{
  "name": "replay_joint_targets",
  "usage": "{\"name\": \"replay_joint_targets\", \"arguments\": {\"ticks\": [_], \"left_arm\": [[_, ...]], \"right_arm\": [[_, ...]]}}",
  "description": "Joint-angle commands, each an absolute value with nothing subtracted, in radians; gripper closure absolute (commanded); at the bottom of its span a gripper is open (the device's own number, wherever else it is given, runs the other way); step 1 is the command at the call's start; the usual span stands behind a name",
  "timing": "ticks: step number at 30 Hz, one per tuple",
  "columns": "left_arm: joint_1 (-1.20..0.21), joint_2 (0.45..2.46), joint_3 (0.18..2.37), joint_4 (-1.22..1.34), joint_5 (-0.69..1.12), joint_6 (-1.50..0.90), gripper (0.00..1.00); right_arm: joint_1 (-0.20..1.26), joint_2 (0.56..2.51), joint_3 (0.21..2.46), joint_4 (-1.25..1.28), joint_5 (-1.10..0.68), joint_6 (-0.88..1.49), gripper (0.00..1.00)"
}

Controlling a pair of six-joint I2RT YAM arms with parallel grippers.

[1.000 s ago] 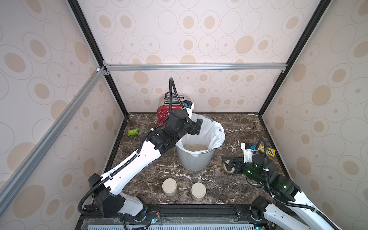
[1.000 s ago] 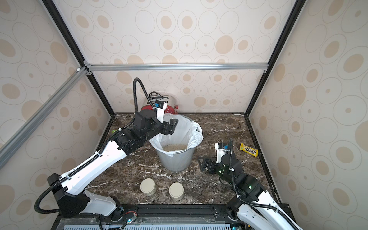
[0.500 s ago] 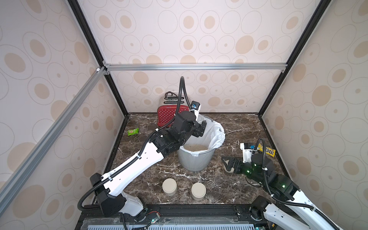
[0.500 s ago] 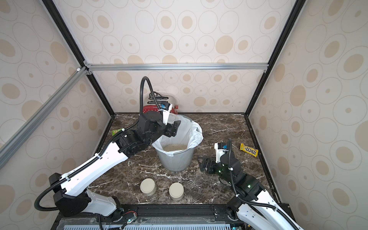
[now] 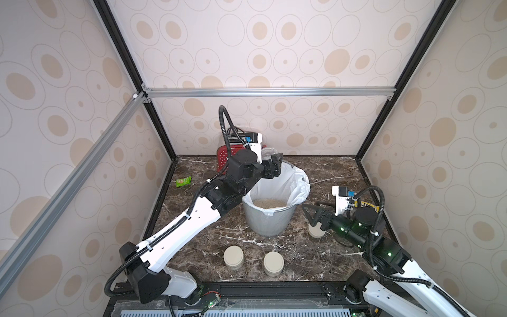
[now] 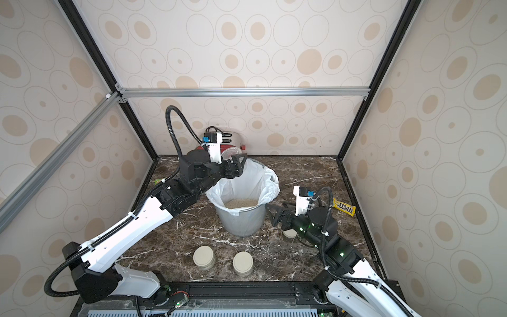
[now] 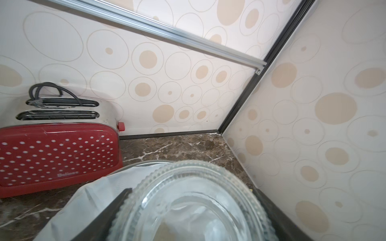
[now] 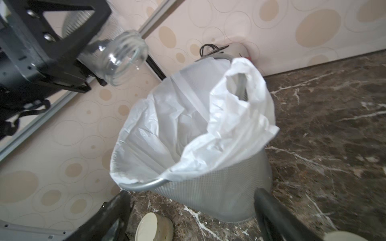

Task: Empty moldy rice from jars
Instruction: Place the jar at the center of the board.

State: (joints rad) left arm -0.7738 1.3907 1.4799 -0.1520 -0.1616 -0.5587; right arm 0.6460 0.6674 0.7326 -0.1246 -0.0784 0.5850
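My left gripper (image 5: 274,164) (image 6: 238,164) is shut on a clear glass jar (image 8: 117,60) (image 7: 192,204), lidless, tilted mouth-down and looking empty, above the far-left rim of the grey bin (image 5: 267,222) (image 6: 241,223) (image 8: 208,194). The moldy rice (image 5: 270,203) (image 6: 241,203) lies as a pale heap inside the white liner. Two lidded jars (image 5: 233,256) (image 5: 273,263) stand near the front edge. My right gripper (image 5: 308,215) (image 6: 271,215) (image 8: 192,219) is open beside the bin's right wall, with a loose cream lid (image 5: 317,232) (image 8: 154,228) on the table under it.
A red polka-dot toaster (image 5: 227,153) (image 7: 58,152) stands against the back wall behind the bin. A green packet (image 5: 183,181) lies at the far left. A yellow candy packet (image 6: 344,207) lies by the right wall, behind my right arm.
My left arm has lifted and carried the jar a little rightward and back over the bin's rim. The right arm has stayed beside the bin.
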Motion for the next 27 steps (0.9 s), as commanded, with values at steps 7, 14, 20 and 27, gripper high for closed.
{"name": "replay_joint_targets", "arguments": {"ticks": [7,14,20,27], "left_arm": [[-0.758,1.324,1.382,0.205,-0.115,-0.910,0.48],[-0.756,1.287,1.295,0.352,-0.148,-1.078,0.49],[-0.755,1.266,1.264,0.407,-0.159,-1.153,0.49],[-0.754,1.264,1.249,0.439,-0.134,-1.179,0.49]], "right_arm": [[0.649,0.963,0.974,0.230,-0.374,0.497,0.31],[0.649,1.105,1.073,0.314,-0.443,0.487,0.47],[0.648,1.124,1.074,0.352,-0.445,0.493,0.56],[0.644,1.152,1.093,0.420,-0.487,0.508,0.62]]}}
